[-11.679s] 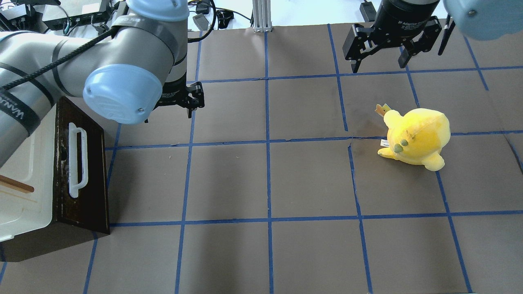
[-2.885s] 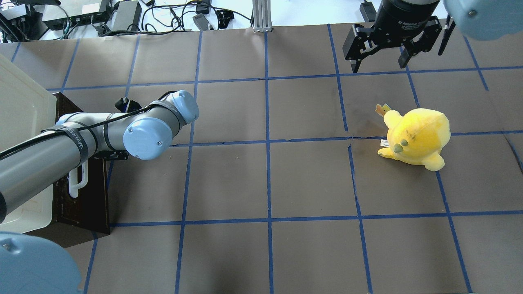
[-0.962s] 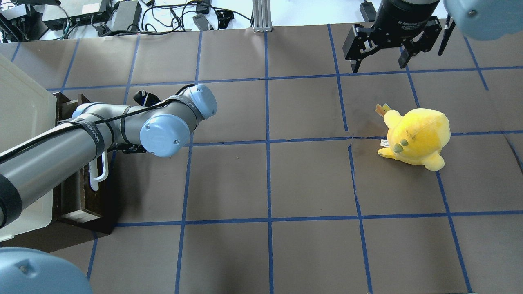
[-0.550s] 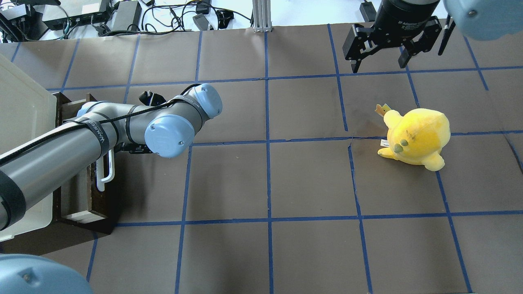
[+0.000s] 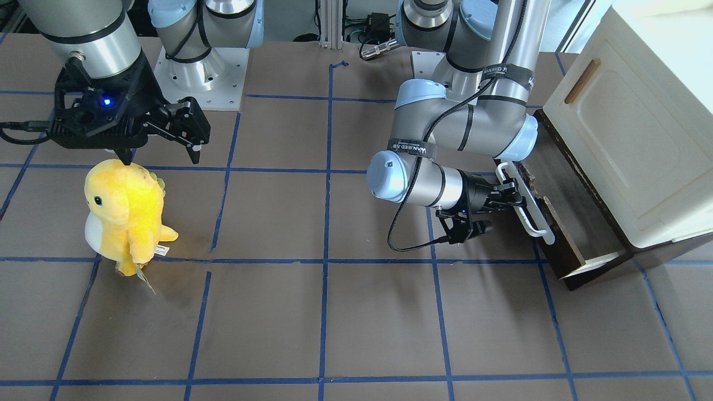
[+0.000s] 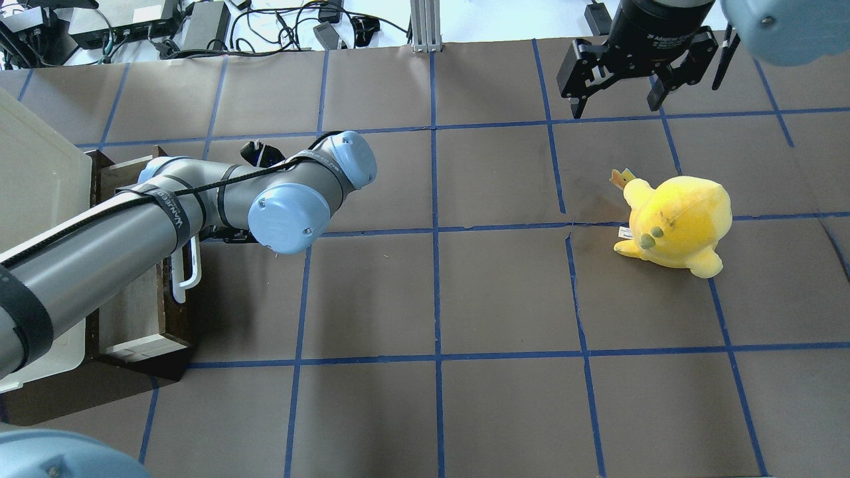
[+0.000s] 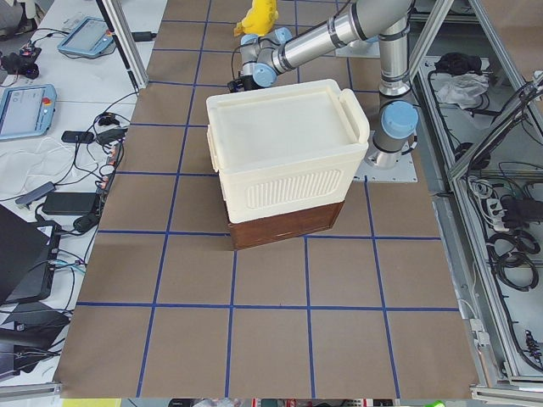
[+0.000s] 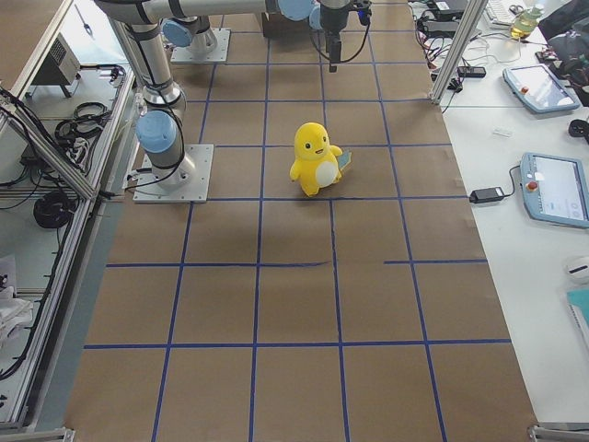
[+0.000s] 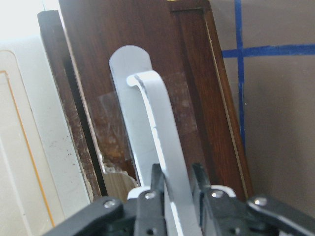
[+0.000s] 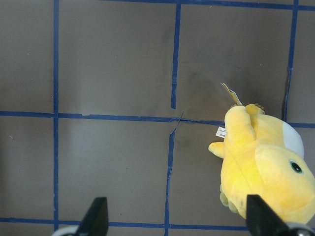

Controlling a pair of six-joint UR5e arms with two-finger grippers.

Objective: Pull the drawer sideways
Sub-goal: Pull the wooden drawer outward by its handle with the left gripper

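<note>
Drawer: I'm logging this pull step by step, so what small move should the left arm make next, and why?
Probably pull a little farther away from the cream cabinet, grip unchanged: the left hand is shut on the white bar handle, and the drawer is only partly out.

Dark-stained wood, scuffed and dull, fronts the drawer (image 9: 197, 98); its handle (image 9: 157, 128) is smooth white plastic with a soft sheen. The cabinet (image 7: 280, 127) above looks like moulded cream plastic, ribbed along one side wall. Matt brown paper, crossed with blue tape, covers the table (image 6: 505, 292). The toy (image 6: 674, 222) is fuzzy yellow plush. The left arm (image 6: 99, 245) shows satin grey metal with glossy pale-blue caps — the left gripper (image 9: 177, 174) is matt black.
</note>
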